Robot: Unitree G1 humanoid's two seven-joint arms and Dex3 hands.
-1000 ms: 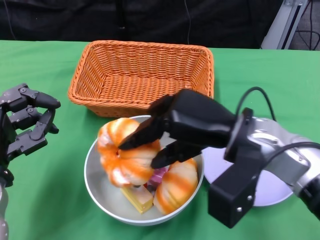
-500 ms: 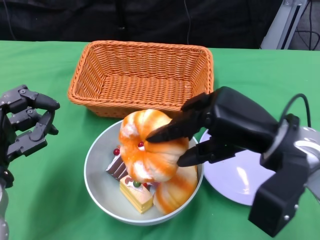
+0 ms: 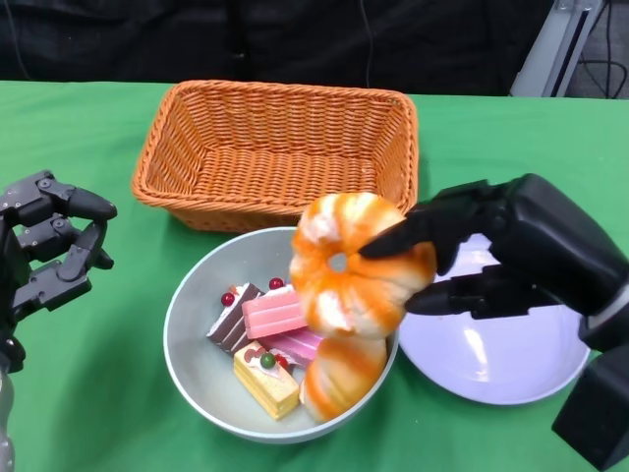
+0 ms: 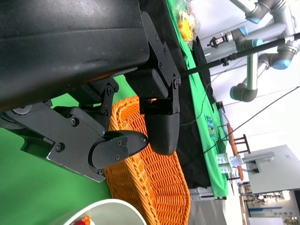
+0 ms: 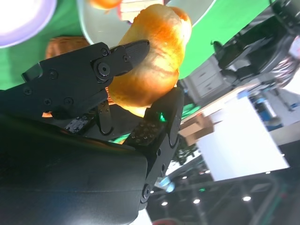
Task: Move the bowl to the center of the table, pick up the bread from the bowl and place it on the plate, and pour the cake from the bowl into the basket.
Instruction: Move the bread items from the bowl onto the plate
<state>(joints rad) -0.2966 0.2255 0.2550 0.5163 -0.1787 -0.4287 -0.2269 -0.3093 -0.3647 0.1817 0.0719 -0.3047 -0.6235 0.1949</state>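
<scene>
A: So, what sits at the far left?

B: The left hand (image 3: pixel 44 251), at the near left over the green table (image 3: pixel 108 393). Its fingers are curled in and it holds nothing.

A: And toward the middle?

B: An orange wicker basket (image 3: pixel 280 147) stands at the far centre. Just near of it is a grey bowl (image 3: pixel 192 339) holding small cake slices (image 3: pixel 265 339) and one orange-glazed bread roll (image 3: pixel 339 374) at its right side.

A: Where is the other bread?

B: A second glazed bread (image 3: pixel 359 265) is lifted above the bowl's right rim, pinched between the thumb and fingers of the right hand (image 3: pixel 491 256).

A: What lies at the right?

B: A pale plate (image 3: pixel 491 359), touching the bowl's right side, partly under that hand.
</scene>
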